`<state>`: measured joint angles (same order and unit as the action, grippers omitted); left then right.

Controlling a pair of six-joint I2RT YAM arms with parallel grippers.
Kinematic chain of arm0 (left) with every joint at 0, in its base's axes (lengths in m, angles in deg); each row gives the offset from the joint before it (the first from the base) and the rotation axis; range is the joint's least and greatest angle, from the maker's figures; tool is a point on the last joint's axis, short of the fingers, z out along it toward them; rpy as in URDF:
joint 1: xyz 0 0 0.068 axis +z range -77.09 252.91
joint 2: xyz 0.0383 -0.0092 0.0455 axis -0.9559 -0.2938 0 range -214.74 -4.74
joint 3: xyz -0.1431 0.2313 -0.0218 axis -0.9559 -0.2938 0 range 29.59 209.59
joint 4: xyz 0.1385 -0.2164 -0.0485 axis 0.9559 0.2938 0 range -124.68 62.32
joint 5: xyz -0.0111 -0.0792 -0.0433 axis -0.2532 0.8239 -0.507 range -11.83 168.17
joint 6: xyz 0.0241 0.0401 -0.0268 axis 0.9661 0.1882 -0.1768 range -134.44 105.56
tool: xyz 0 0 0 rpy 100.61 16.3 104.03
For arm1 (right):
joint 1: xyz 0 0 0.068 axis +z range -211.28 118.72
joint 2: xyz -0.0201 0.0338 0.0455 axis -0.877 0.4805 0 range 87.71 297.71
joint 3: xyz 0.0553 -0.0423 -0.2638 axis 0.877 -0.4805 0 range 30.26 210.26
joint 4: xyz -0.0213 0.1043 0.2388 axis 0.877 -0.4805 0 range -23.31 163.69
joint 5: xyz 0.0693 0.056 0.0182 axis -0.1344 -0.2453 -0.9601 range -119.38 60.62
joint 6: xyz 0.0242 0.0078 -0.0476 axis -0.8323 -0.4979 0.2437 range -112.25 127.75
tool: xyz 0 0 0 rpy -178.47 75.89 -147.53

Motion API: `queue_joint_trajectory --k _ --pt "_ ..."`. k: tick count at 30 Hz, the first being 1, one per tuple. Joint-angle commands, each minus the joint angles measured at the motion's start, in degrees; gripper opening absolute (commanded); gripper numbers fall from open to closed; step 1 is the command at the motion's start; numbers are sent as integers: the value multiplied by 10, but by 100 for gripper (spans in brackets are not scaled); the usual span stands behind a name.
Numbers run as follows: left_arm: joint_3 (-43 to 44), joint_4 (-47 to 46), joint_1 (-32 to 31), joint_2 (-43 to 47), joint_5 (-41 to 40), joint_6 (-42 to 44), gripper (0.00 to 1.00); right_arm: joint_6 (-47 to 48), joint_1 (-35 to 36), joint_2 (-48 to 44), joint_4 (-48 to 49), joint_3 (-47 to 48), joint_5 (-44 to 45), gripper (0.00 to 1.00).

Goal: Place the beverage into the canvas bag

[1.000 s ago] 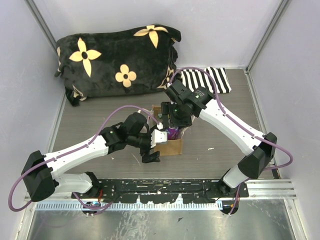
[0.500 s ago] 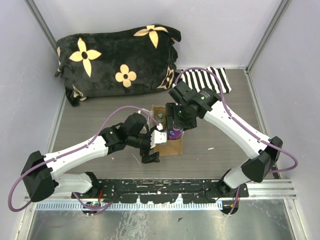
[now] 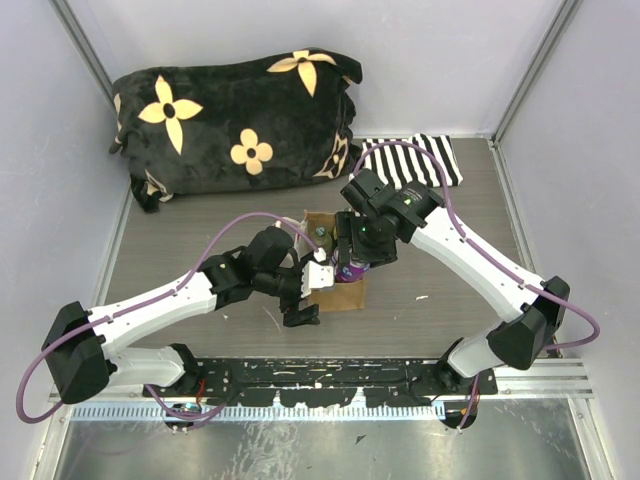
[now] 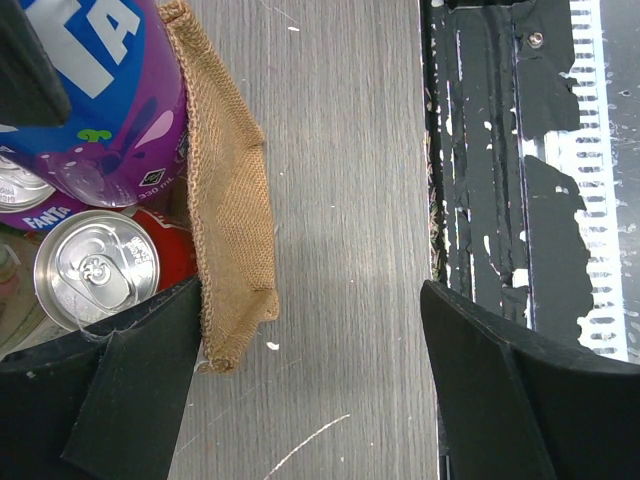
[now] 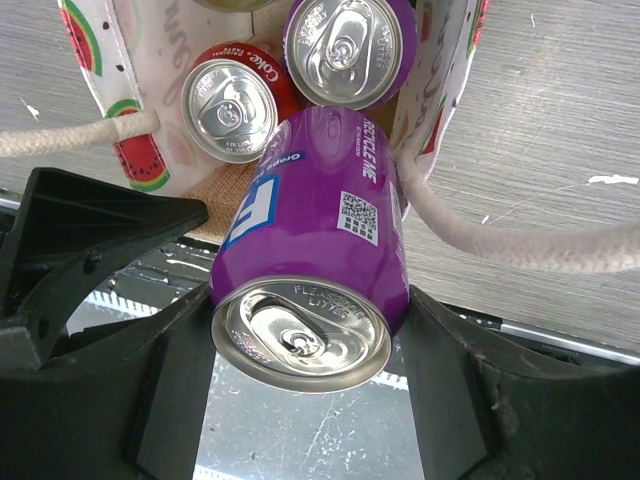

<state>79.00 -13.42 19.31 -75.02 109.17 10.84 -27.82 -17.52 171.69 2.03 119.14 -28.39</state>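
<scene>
The beverage, a purple Fanta can [image 5: 310,230], is tilted with its top toward the right wrist camera. My right gripper [image 5: 305,340] is shut on its sides, over the open mouth of the canvas bag [image 3: 335,292]. The can's lower end dips between the bag's watermelon-print lining [image 5: 440,70] and cream rope handles [image 5: 500,240]. Inside the bag stand a red Coke can [image 5: 230,105] and another purple can [image 5: 350,45]. My left gripper [image 4: 310,360] is open and straddles the bag's burlap wall [image 4: 235,200], one finger inside beside the cans, the other over the table.
A black flowered cushion [image 3: 235,120] lies at the back left and a black-and-white striped cloth [image 3: 415,160] at the back right. A black perforated rail [image 3: 340,375] runs along the near edge. Enclosure walls stand on both sides.
My right arm has carried the purple can a little nearer, over the bag's mouth. The left arm and the bag have stayed put.
</scene>
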Motion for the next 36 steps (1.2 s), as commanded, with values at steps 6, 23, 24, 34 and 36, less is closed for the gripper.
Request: queue_joint_trajectory --k 6,23,24,34,36 --pt "-11 17 -7 3 5 0 93 0 2 -4 -3 -10 11 1" --pt "-12 15 -6 4 4 2 93 14 6 60 0 5 41 1" --pt "-12 16 -6 5 4 2 93 15 7 65 1 5 43 1" --pt "-14 13 -6 8 3 1 93 21 7 95 9 12 55 1" --pt "-15 13 -6 7 3 1 93 21 7 99 8 17 55 1"
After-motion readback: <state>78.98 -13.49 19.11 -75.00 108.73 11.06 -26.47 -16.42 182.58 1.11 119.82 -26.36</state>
